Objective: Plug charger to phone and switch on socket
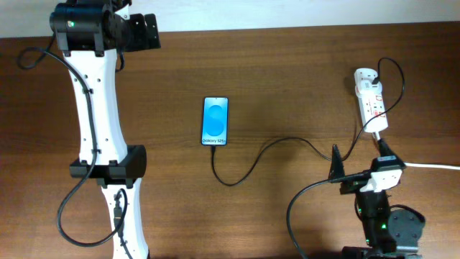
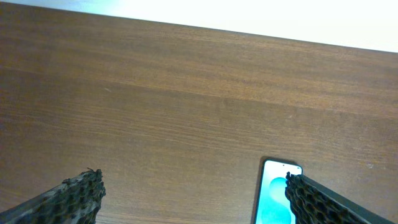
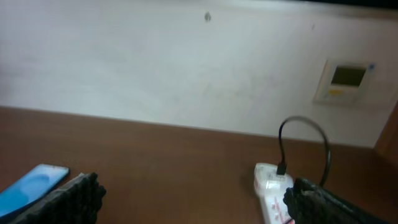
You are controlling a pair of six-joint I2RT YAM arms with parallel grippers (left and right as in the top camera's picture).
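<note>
The phone [image 1: 215, 121] lies flat at the table's middle, its screen lit blue. It also shows in the left wrist view [image 2: 275, 194] and the right wrist view [image 3: 32, 185]. The charger, a thin black cable [image 1: 251, 167], runs from the phone's near edge in a curve right to the socket [image 1: 371, 101], a white power strip at the far right. Its plug sits in the strip's far end [image 3: 281, 168]. My left gripper [image 2: 196, 200] is open and empty, high at the far left [image 1: 149, 32]. My right gripper [image 3: 199, 202] [image 1: 359, 162] is open and empty, just short of the socket.
A thick white cord [image 1: 431, 166] leaves the socket toward the right edge. The left arm's white links [image 1: 93, 129] stretch along the table's left side. A pale wall with a small panel [image 3: 345, 81] stands behind the table.
</note>
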